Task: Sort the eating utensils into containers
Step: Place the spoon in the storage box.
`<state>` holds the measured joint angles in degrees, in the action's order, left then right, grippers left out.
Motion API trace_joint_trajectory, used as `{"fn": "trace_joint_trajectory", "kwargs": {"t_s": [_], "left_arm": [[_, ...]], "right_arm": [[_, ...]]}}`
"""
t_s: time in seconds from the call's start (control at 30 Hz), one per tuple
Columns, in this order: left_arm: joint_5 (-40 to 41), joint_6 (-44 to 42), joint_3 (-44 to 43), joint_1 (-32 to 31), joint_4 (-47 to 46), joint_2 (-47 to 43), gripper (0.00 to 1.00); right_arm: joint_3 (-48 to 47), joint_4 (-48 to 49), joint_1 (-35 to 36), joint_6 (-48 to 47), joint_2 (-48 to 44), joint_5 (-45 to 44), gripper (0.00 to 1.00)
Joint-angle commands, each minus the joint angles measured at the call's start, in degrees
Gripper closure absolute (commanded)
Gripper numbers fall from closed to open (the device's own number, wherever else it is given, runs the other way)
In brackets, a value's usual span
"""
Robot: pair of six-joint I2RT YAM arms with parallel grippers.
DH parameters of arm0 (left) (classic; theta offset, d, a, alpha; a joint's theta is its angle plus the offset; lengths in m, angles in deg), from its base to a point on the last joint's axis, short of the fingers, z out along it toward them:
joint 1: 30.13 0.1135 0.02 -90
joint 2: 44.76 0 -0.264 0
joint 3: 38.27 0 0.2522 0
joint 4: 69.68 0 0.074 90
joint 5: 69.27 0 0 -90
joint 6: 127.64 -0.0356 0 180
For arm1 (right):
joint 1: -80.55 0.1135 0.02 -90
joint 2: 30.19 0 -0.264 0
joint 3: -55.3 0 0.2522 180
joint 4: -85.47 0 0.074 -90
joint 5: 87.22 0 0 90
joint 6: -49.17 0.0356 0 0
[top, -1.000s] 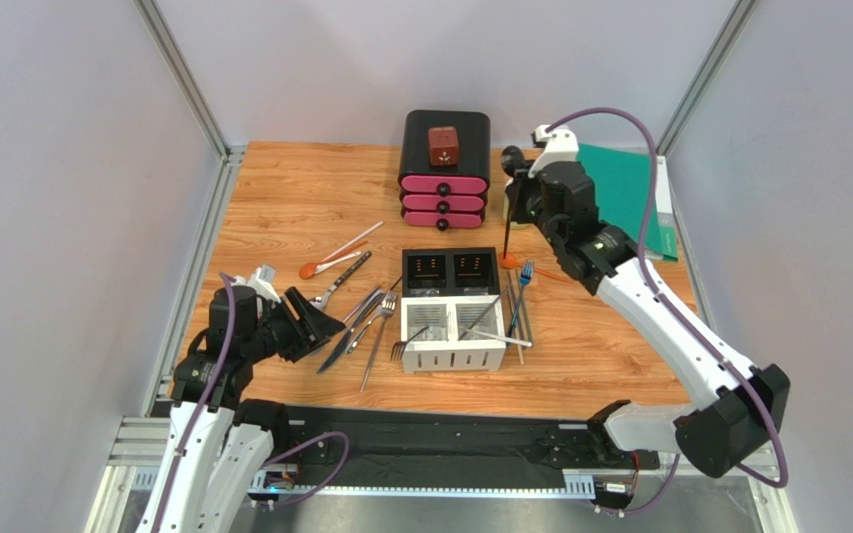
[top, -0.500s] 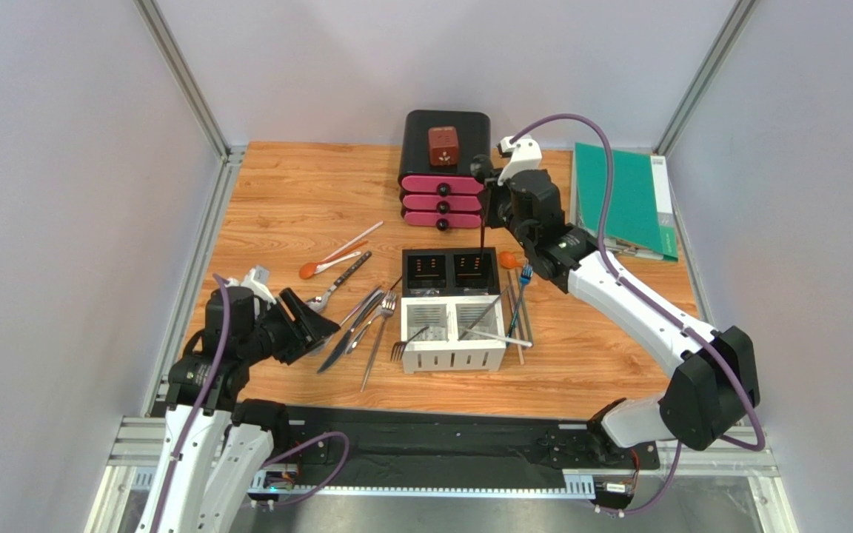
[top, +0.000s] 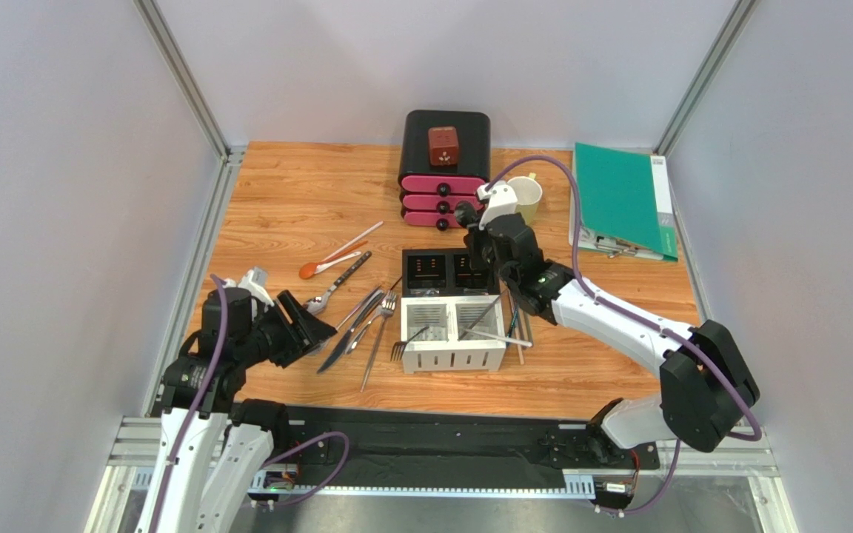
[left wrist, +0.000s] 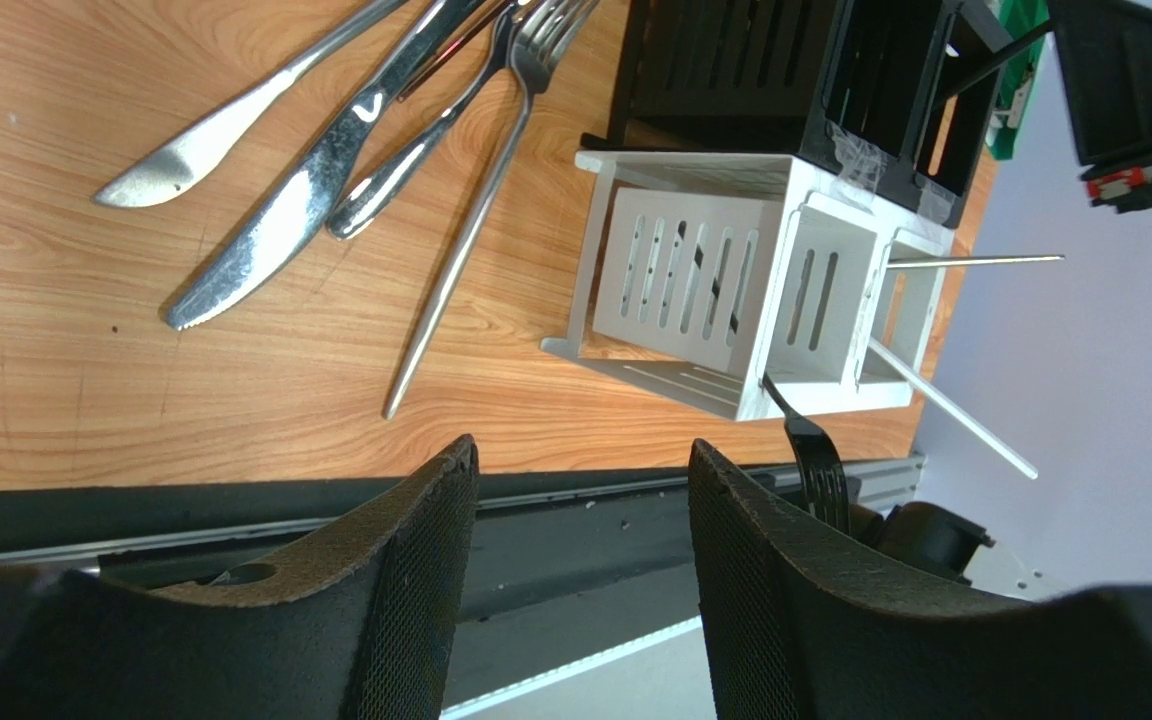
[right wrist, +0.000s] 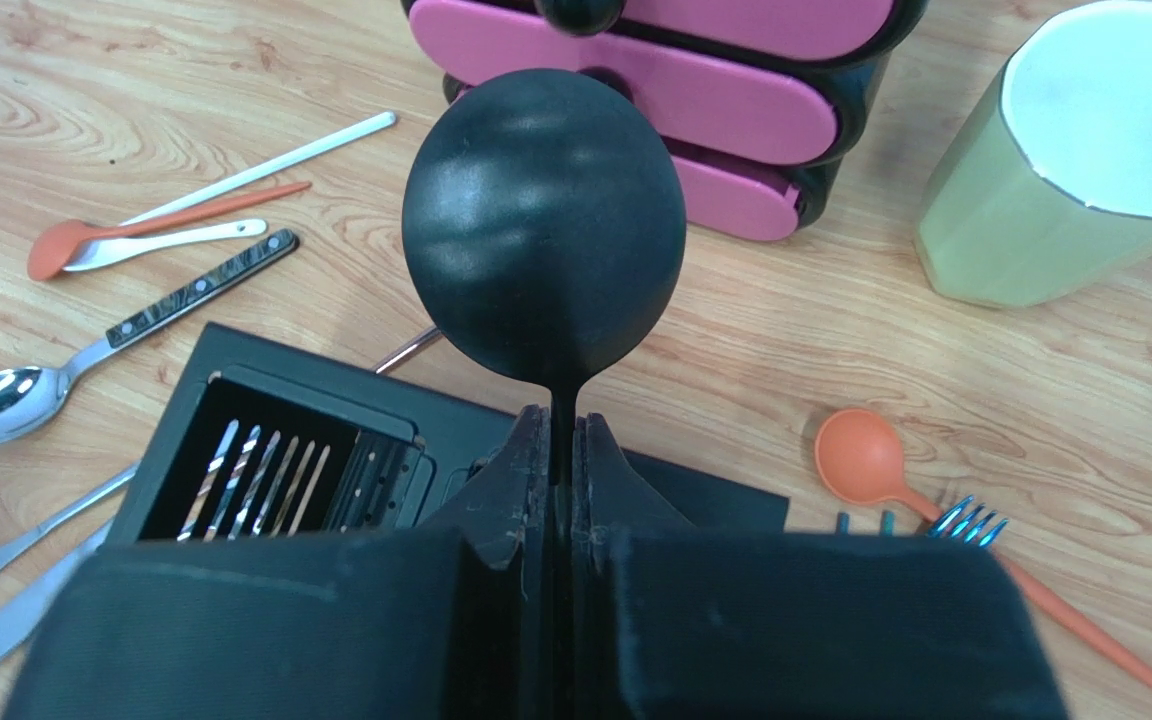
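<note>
My right gripper [top: 484,247] is shut on a black plastic spoon [right wrist: 545,225], bowl up, held just over the right black compartment of the caddy [top: 425,298]. The caddy's white compartments [left wrist: 717,285] hold a few silver utensils. Silver knives, forks and a spoon [top: 359,320] lie left of the caddy; the left wrist view shows them too [left wrist: 297,195]. An orange spoon [top: 314,269] and a white spoon lie farther back. Another orange spoon [right wrist: 875,465] and a blue fork [right wrist: 970,521] lie right of the caddy. My left gripper [top: 314,322] is open and empty, at the table's left front.
A black-and-pink drawer box [top: 444,167] with a red cube on top stands behind the caddy. A pale green mug [top: 526,198] is to its right. A green folder [top: 618,200] lies at the back right. The table's front edge is near my left gripper.
My right gripper has moved left and down with the black spoon, from beside the mug to just above the caddy's black compartments. The left arm has barely moved.
</note>
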<state>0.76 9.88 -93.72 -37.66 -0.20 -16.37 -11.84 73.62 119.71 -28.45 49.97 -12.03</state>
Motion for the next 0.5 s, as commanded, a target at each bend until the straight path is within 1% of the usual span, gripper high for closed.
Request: {"fn": "trace_joint_trajectory", "kwargs": {"t_s": [0.0, 0.07, 0.17, 0.3, 0.47], "left_arm": [[0.7, -2.4, -3.3, -0.3, 2.8, -0.9, 0.40], [1.2, -2.9, -4.1, -0.3, 3.9, -1.2, 0.40], [1.9, -3.9, -5.1, -0.3, 5.4, -1.4, 0.40], [2.4, -4.9, -5.9, -0.3, 6.9, -1.4, 0.40], [2.9, -5.6, -6.3, -0.3, 7.6, -1.4, 0.40]], "right_arm": [[2.7, 9.9, 1.8, 0.9, -1.7, -4.1, 1.00], [3.8, 11.6, 2.1, 1.1, -1.8, -4.8, 1.00], [4.8, 11.4, 3.2, 1.2, -1.6, -6.6, 1.00], [6.4, 11.8, 3.8, 2.3, -1.3, -6.6, 1.00], [5.3, 7.1, 4.3, 5.1, 1.1, -8.8, 1.00]]}}
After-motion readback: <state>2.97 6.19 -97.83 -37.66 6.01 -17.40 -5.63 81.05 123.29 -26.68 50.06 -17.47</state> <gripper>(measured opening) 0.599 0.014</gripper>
